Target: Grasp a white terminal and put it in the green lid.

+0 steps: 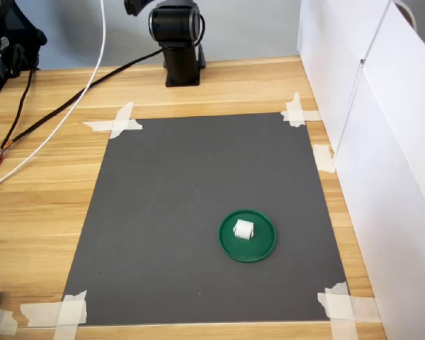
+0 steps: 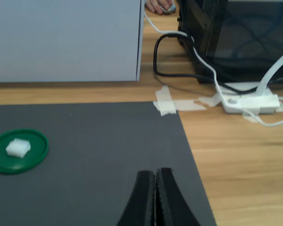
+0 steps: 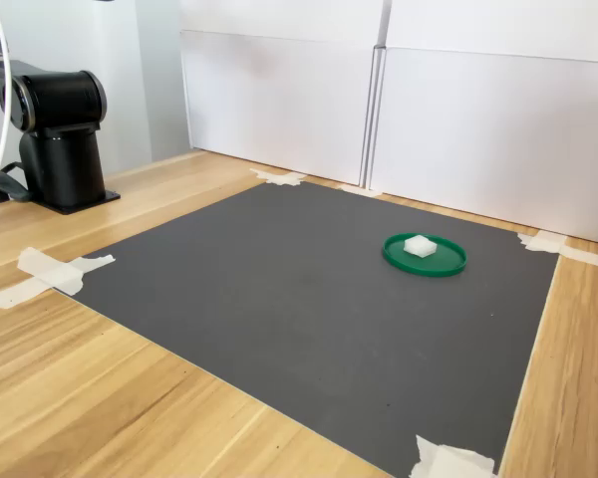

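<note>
Resting in the green lid [image 1: 263,244] on the dark mat [image 1: 184,184] you have the white terminal [image 1: 243,229], end effector [image 2: 155,188] pressed together, empty and well apart from it; placement looks done, so nothing remains but parking the arm.

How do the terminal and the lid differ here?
The terminal is white, blocky and small; the lid is dark green, flat, round and several times wider. The terminal lies inside the lid, while the lid rests on the mat. Both sit apart from the gripper.
</note>
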Robot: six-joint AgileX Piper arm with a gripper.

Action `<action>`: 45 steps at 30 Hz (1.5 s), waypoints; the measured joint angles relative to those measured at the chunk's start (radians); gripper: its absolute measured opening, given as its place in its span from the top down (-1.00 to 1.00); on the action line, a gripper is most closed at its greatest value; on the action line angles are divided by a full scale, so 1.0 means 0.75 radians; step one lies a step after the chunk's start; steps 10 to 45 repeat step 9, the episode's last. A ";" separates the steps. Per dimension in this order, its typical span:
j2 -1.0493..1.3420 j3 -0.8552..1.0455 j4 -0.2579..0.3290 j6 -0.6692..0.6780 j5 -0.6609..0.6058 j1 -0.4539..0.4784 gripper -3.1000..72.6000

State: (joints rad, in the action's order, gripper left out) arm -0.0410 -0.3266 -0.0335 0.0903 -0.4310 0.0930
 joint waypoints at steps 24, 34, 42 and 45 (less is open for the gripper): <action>0.069 0.201 0.001 0.000 -0.033 0.000 0.97; 0.069 0.201 0.001 0.000 -0.033 0.000 0.97; 0.069 0.201 0.001 0.000 -0.033 0.000 0.97; 0.069 0.201 0.001 0.000 -0.033 0.000 0.97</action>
